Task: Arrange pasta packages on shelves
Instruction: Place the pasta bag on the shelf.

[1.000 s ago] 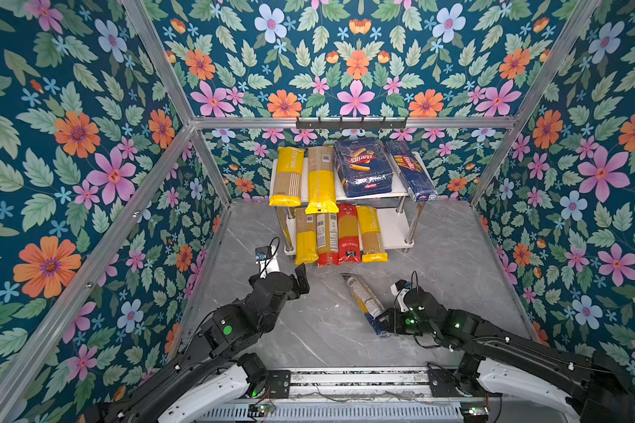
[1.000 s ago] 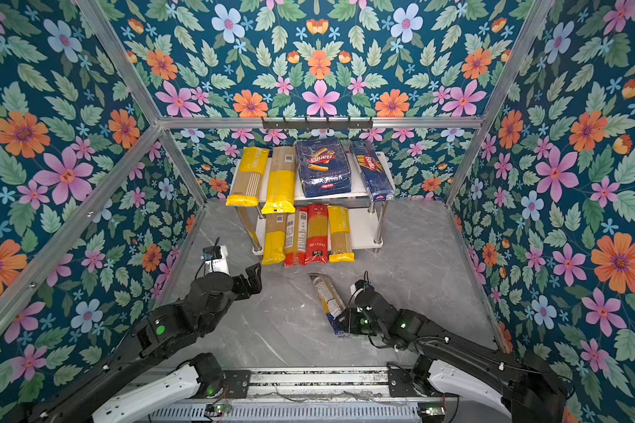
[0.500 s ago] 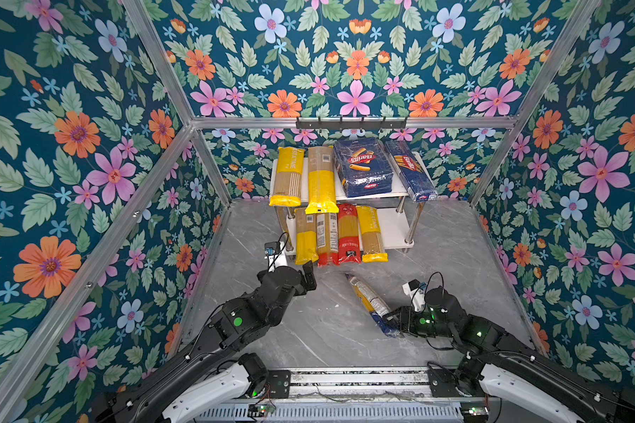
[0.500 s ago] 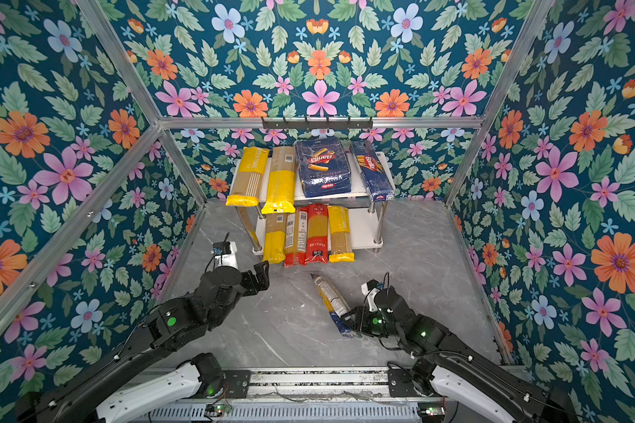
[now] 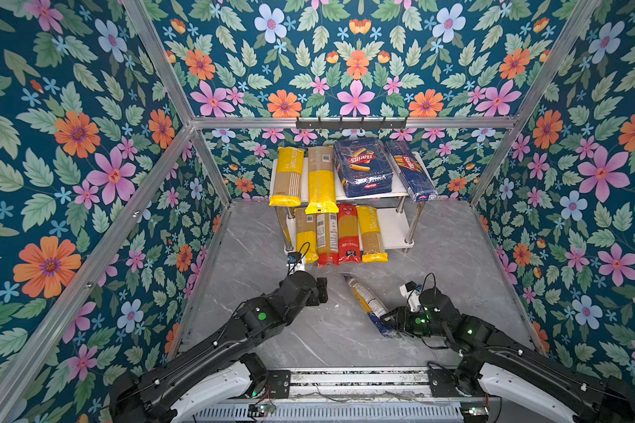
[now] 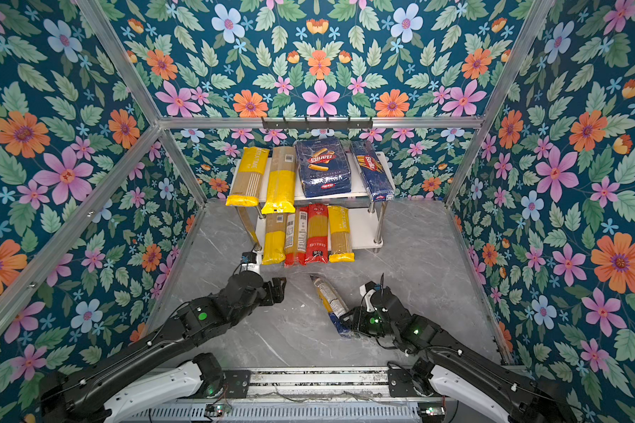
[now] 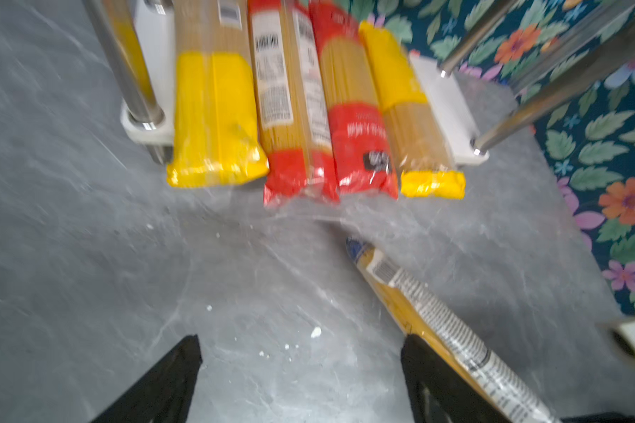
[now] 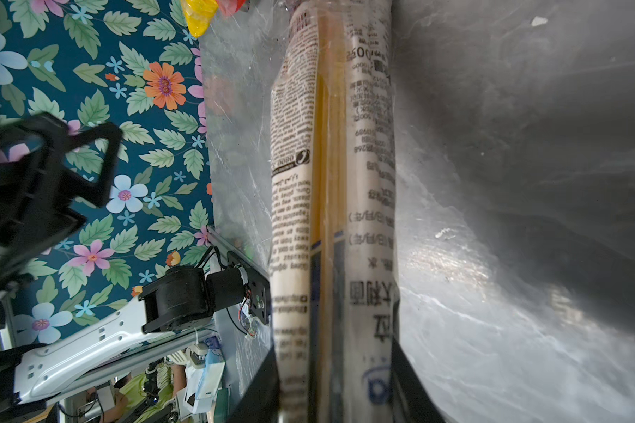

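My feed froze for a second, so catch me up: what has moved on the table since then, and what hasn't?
The right tool, shut on the near end of the clear-blue spaghetti bag, barely moved it. The left tool advanced toward the small white two-tier rack and the bag, jaws apart, empty. The eight packs on the rack stayed put.

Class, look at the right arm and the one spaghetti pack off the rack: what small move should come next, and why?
Probably a short lift. The right gripper has its jaws closed on the near end of the clear-blue spaghetti pack, which is held slanted above the grey floor. The lower shelf holds four packs, with bare board at its right end, so raising the pack further comes before carrying it there.
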{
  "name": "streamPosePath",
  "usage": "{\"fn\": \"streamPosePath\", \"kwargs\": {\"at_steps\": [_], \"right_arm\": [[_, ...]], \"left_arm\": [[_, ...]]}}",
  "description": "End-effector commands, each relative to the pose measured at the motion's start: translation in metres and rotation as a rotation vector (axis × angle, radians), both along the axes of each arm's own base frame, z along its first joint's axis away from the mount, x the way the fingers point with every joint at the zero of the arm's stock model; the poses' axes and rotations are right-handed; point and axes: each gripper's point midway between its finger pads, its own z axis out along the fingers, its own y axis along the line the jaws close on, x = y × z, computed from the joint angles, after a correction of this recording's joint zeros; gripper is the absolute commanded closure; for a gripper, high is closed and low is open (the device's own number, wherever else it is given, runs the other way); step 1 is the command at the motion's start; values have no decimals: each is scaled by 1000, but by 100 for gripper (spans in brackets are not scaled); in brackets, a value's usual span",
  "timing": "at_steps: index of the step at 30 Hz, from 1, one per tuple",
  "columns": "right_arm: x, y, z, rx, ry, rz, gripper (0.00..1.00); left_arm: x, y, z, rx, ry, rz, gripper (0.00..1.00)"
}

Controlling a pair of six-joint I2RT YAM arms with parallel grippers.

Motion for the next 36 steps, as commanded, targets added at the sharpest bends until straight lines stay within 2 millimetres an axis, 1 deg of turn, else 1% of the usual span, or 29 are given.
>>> {"fn": "streamPosePath", "kwargs": {"at_steps": [1, 3, 6, 8, 10, 14, 17, 22, 25, 27, 30, 33, 36], "right_arm": [[8, 11, 8, 58, -19, -7, 100], [10, 14, 9, 72, -17, -7, 100], [12, 16, 12, 78, -20, -7, 100], [13, 19, 16, 86, -19, -4, 100], [14, 21, 18, 92, -19, -1, 100], [17, 26, 24, 105, -22, 6, 100], [18, 29, 26, 113, -20, 11, 100], [19, 33, 34, 155, -19, 9, 100], [19, 34, 44, 195, -19, 0, 100], [18, 34, 53, 219, -24, -2, 100], [20, 32, 66, 244, -29, -11, 100], [25, 26, 73, 271, -25, -32, 100], [29, 23, 79, 305, -18, -42, 100]], "left_arm": [[-11, -24, -16, -114, 77, -61, 13], [-14, -30, -22, -142, 87, -79, 13], [-16, -38, -25, -166, 91, -106, 14], [-16, -43, -27, -171, 94, -121, 19], [-18, -53, -30, -190, 101, -151, 27], [-20, -64, -41, -181, 128, -185, 39], [-21, -72, -44, -195, 131, -205, 43], [-21, -85, -43, -225, 130, -236, 47], [-20, -91, -39, -229, 128, -255, 48], [-18, -90, -34, -208, 123, -254, 48], [-12, -84, -16, -168, 83, -235, 45], [-6, -78, 4, -139, 38, -218, 44], [-5, -74, 14, -119, 26, -213, 45]]}}
